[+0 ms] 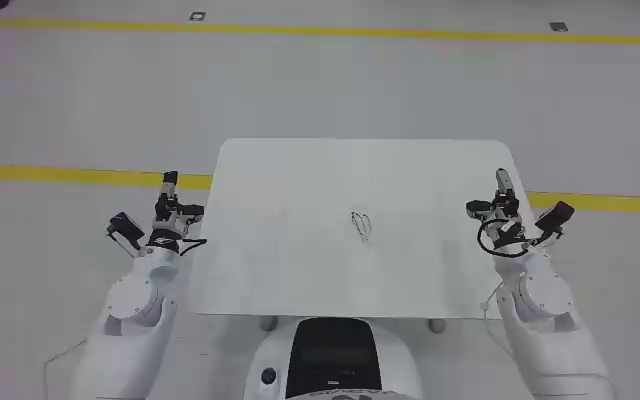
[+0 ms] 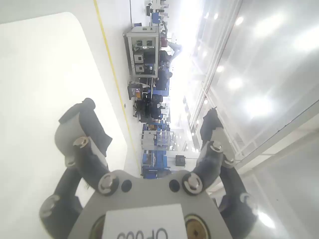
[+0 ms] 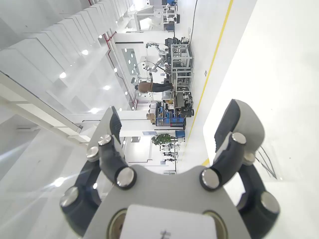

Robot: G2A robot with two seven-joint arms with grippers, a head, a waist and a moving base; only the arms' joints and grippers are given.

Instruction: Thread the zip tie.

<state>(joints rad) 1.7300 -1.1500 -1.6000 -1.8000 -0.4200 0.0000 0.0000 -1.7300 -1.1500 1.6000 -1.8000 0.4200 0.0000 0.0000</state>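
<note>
- Closest to us in the top view are the two grippers, one on either side of the white table (image 1: pixel 300 190). The left gripper (image 1: pixel 170 179) hangs just off the table's edge at 9 o'clock, over the floor. The right gripper (image 1: pixel 503 180) sits at the edge at 3 o'clock.
- Right in the middle of the tabletop we spot the zip tie (image 1: pixel 362 225), a thin dark loop lying flat. It is well apart from both grippers, with the left one near its 9 o'clock and the right one near its 3 o'clock.
- We also see a yellow floor line (image 1: pixel 80 173) crossing from 9 to 3 o'clock and passing under the table.
- Over to the left wrist view: the left gripper (image 2: pixel 149 110) is spread wide and released, with no object between its dark pads. We catch a rounded corner of the table (image 2: pixel 37 75) beside one finger, and the yellow floor line (image 2: pixel 109 50) runs along past it.
- Now the right wrist view: the right gripper (image 3: pixel 173 108) is spread just as wide, released and grasping nothing.
- In that same view the table (image 3: pixel 286 75) stretches out beside one finger. Just past that finger we make out thin dark lines on the white top, which look like the zip tie (image 3: pixel 268 165), partly hidden by the finger.
- The yellow floor line (image 3: pixel 219 38) runs along past the table edge there too.
</note>
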